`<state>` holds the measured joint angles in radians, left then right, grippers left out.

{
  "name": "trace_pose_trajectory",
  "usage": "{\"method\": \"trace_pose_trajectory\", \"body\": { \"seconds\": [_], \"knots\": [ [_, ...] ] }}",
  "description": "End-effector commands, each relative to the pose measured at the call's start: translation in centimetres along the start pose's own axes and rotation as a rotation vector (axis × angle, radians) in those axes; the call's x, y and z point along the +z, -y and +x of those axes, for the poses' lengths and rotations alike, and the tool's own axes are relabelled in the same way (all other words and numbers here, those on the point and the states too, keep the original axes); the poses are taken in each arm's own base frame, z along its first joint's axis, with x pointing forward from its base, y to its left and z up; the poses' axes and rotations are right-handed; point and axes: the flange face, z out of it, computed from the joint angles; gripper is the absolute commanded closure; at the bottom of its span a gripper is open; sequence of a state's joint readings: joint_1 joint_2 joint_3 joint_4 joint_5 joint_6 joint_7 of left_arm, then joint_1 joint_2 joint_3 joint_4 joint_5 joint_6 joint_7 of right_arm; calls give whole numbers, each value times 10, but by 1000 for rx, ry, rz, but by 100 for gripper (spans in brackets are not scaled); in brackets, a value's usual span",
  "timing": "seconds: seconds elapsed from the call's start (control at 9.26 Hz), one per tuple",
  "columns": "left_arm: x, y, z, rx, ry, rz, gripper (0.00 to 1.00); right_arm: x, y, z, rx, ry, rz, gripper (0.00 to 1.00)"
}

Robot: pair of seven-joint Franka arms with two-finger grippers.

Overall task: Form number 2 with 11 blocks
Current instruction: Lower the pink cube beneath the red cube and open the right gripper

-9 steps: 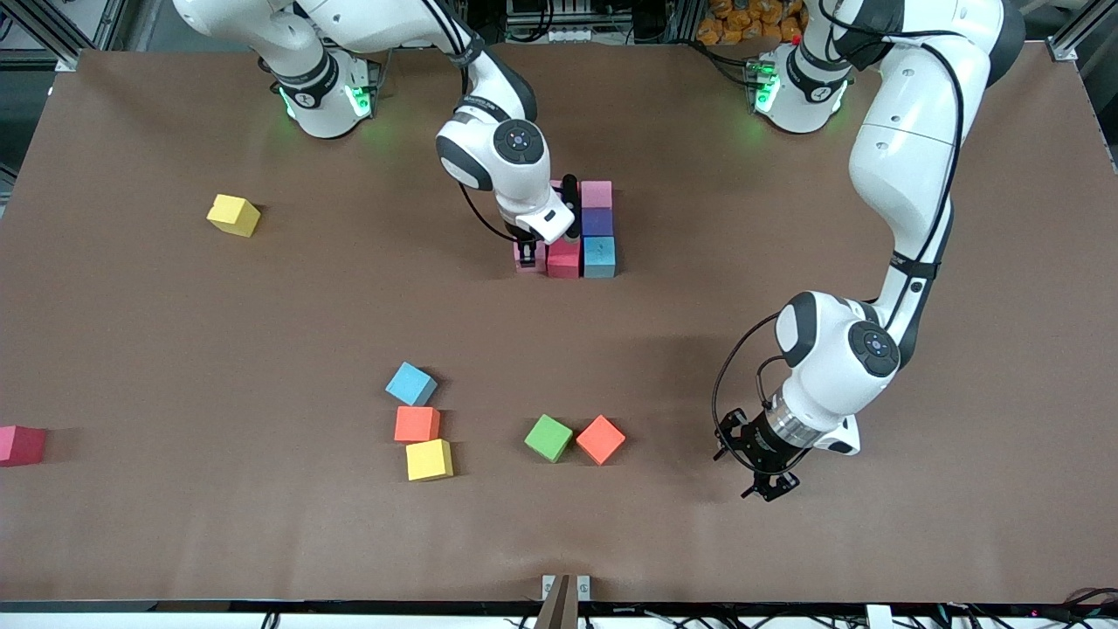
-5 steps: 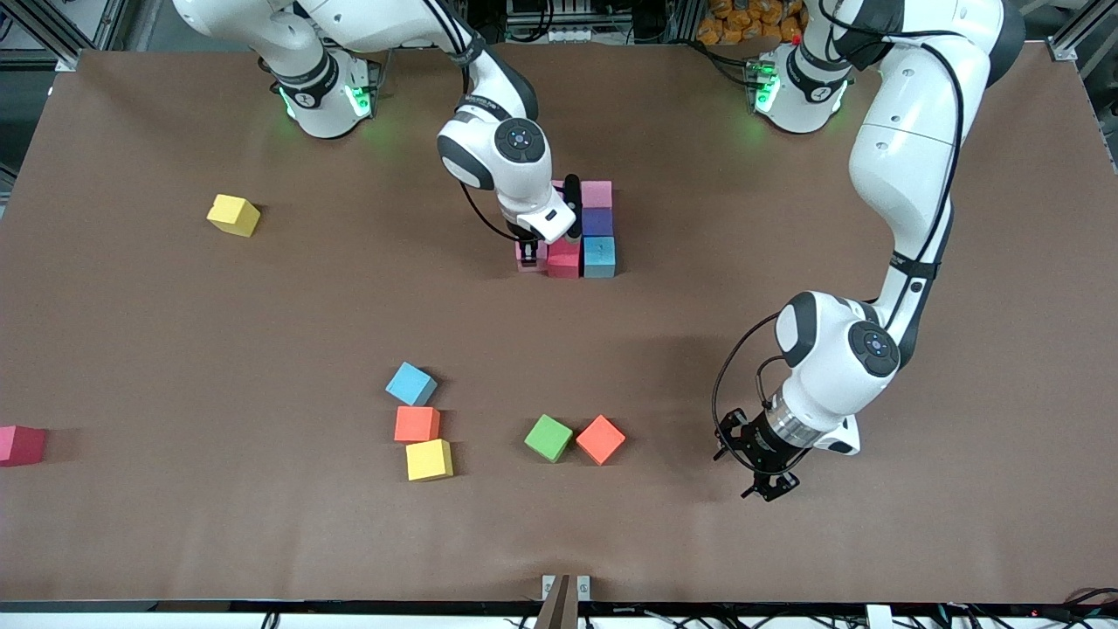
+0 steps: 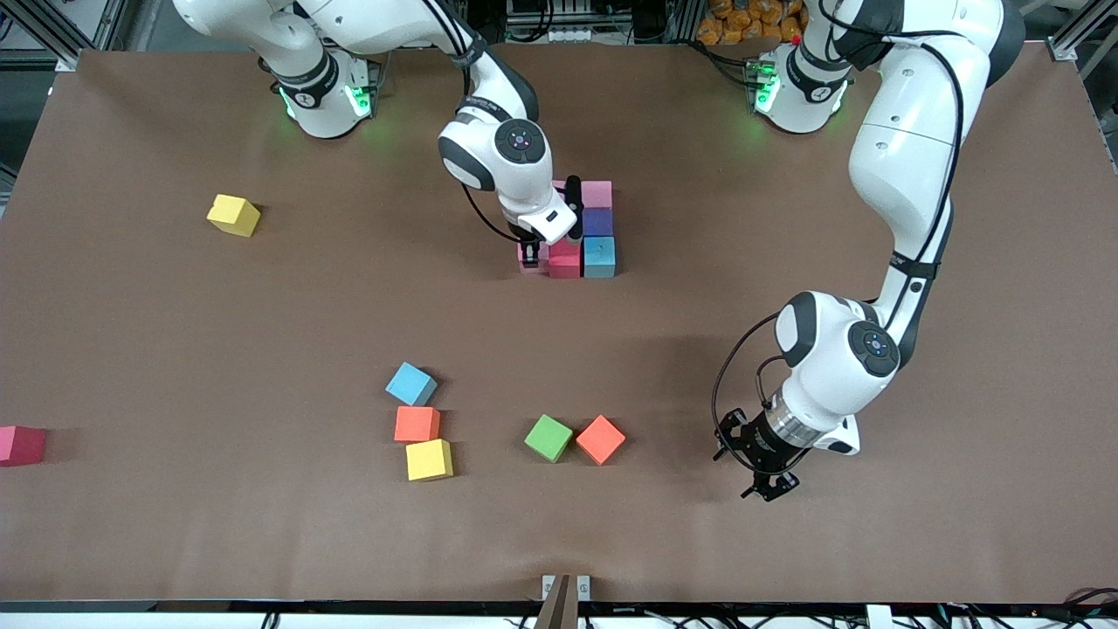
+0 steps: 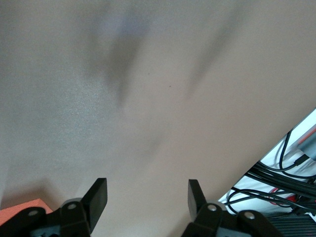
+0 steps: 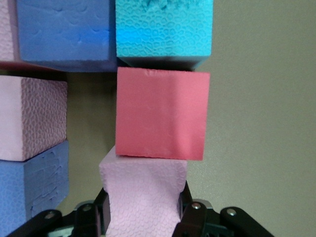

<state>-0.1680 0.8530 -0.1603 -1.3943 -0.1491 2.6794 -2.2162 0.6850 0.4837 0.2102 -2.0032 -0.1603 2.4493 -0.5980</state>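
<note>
As before, right hand (image 3: 528, 256) clamping pink block (image 5: 144, 195) beside red (image 5: 162, 114).

I'm looking at a robotics lab bench, not a home or shop; two white Franka arms are bolted along one edge of a table (image 3: 175, 542) covered in plain brown sheeting; aluminium frame struts (image 3: 1079, 31) stand at the corners; bundles of black cables (image 3: 1004, 616) run along the edge nearest my camera; foam cubes (image 3: 428, 459) lie scattered as test pieces.
</note>
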Motion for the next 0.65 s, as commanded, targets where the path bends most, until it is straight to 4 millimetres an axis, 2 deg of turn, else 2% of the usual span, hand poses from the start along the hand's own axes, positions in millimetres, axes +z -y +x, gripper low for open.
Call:
{"method": "trace_pose_trajectory", "body": {
  "seconds": [0.0,0.54],
  "knots": [
    [0,2,-3,-11,13,-6,26,3,-1,6,6,-2,-12,100],
    [-1,2,-4,-5,13,-6,26,2,-3,5,23,-5,-14,100]
  ]
}}
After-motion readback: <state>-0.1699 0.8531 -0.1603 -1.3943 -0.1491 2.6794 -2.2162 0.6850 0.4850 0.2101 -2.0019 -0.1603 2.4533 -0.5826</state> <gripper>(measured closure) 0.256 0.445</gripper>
